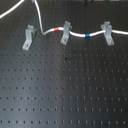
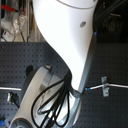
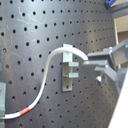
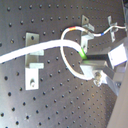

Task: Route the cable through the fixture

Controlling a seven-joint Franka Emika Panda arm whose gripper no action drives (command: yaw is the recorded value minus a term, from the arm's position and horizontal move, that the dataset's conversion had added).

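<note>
On the black perforated table (image 1: pixel 65 90) in the first exterior view you have three grey clips in a row near the far edge: the fixture (image 1: pixel 29 38) with its forked top and long foot sits toward the first exterior view's left, a narrow upright clip (image 1: pixel 65 32) stands in the middle, and a wider clip (image 1: pixel 107 32) sits toward the first exterior view's right. The cable (image 1: pixel 77 35) runs through the forks of the middle and right-hand clips, with its red band (image 1: pixel 62 29) just beside the narrow clip and its blue band (image 1: pixel 87 36) between the two. From the red band the cord dips, then climbs steeply out of the top of the picture just beside the fixture, without lying in its fork; another stretch of white cord crosses the upper corner on the first exterior view's left. In the first wrist view your claw (image 3: pixel 94 64) is pinched narrow on the cable (image 3: pixel 47 75), whose end arches over a clip (image 3: pixel 68 70) on the board, and the red band (image 3: pixel 19 114) shows farther down the cord. In the second wrist view the claw (image 4: pixel 90 62) holds the cord (image 4: pixel 30 52) the same way, the cord looping past a clip (image 4: pixel 32 60) close by, with part of another clip in view. In the second exterior view the white arm (image 2: pixel 65 45) fills most of the picture; you can only see one clip (image 2: pixel 104 86) with a stretch of cable and the blue band (image 2: pixel 88 88) beside it.
</note>
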